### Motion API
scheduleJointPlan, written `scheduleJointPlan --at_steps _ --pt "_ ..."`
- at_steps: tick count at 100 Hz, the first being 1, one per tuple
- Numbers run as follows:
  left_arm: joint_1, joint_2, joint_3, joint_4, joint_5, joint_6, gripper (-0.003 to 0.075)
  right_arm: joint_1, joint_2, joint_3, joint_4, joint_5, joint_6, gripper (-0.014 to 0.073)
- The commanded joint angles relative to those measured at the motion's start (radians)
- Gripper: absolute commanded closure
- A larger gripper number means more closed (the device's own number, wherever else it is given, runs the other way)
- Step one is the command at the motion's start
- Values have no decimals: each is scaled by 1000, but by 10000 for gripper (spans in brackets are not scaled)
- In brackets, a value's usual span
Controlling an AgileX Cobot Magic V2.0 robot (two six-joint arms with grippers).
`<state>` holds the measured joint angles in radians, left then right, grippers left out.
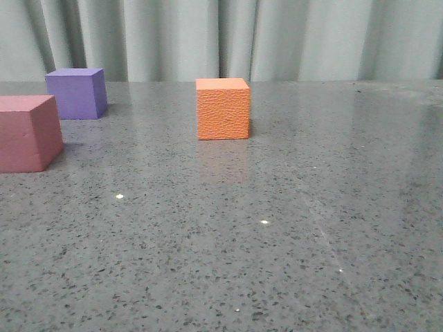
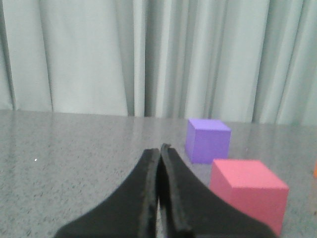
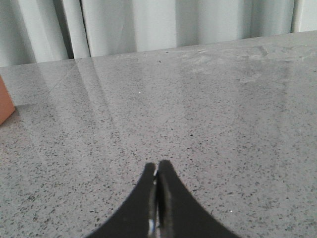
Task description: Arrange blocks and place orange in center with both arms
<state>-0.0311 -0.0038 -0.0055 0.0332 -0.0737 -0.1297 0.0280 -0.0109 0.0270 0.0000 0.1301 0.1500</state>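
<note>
The orange cube [image 1: 223, 108] with pebbled faces stands alone near the middle of the table in the front view. The purple cube [image 1: 77, 93] stands at the far left, and the pinkish-red cube [image 1: 28, 132] sits nearer, at the left edge of the view. Neither gripper shows in the front view. My left gripper [image 2: 159, 148] is shut and empty, with the purple cube [image 2: 208, 140] and the pinkish-red cube [image 2: 249, 194] ahead of it and to one side. My right gripper [image 3: 157, 166] is shut and empty over bare table. A sliver of the orange cube [image 3: 5, 103] shows at that view's edge.
The speckled grey stone table [image 1: 291, 228] runs back to pale pleated curtains [image 1: 228, 38]. A smudged patch marks the table's far right [image 1: 387, 93].
</note>
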Motion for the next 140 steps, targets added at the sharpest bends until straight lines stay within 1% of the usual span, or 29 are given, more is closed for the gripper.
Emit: scheduleJointPlan --at_steps 1,10,29,38,57,67,74,84,115,120,127,130,132,136,137,139,140 --pt "-7 -33 27 -44 -150 -9 739 -6 -20 -13 0 -90 -10 661" --pt "-7 -31 -50 -42 -80 -9 739 -6 -20 -13 0 -90 -10 661" --pt "-7 64 -299 -39 180 -9 739 -6 -20 -13 0 -90 -10 661" --pt "-7 159 -441 -41 311 -9 739 -6 -20 -13 0 -90 -10 661" --pt "-7 395 -743 -41 675 -9 739 -6 -20 -13 0 -90 -10 661" --pt "-7 517 -862 -41 791 -9 739 -6 -20 -13 0 -90 -10 661" --pt "-7 580 -918 -41 811 -9 739 -6 -20 -13 0 -90 -10 661" --pt "-7 645 -961 -41 781 -9 739 -6 -20 -13 0 -90 -10 661" --pt "-7 743 -971 -28 744 -9 734 -6 -20 -13 0 -90 -10 661" --pt "-7 748 -971 -28 744 -9 706 -6 -20 -13 0 -90 -10 661" --pt "-7 749 -971 -33 744 2 613 -6 -20 -13 0 -90 -10 661" --pt "-7 749 -971 -33 744 2 547 -6 -20 -13 0 -90 -10 661" --pt "-7 749 -971 -33 746 2 517 -6 -20 -13 0 -90 -10 661" --pt "-7 749 -971 -33 746 2 414 -6 -20 -13 0 -90 -10 661" --pt "-7 749 -971 -33 746 2 376 -6 -20 -13 0 -90 -10 661" --pt "-7 749 -971 -33 751 2 336 -6 -20 -13 0 -90 -10 661" --pt "-7 749 -971 -33 753 2 295 -6 -20 -13 0 -90 -10 661"
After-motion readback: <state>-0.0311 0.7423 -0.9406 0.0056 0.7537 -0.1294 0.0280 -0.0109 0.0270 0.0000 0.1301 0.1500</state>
